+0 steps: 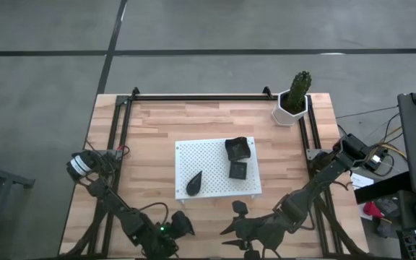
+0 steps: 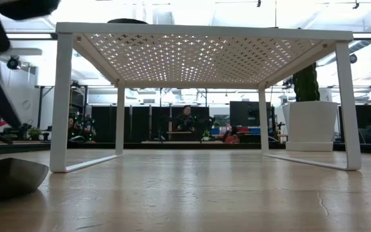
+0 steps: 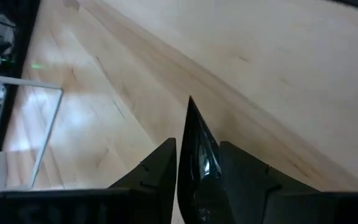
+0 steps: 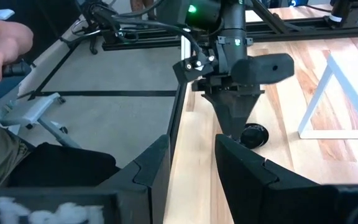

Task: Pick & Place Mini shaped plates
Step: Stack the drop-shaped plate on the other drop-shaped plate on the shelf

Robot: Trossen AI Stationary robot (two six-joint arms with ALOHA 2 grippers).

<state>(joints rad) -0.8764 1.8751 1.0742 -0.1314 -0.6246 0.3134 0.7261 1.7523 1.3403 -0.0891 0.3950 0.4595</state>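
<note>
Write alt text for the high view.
A white board on a wooden table carries two square plates and a leaf plate. Cactus pot at a far corner; both arms low at the near edge.

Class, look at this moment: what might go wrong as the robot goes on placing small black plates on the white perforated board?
1. The left gripper is about to pinch a glossy black teardrop plate by its thin edge, so it may pivot or slip.
2. The open right gripper waits close by, so the arms may clash.
3. The white perforated board already carries three black plates, and another may knock one.
</note>
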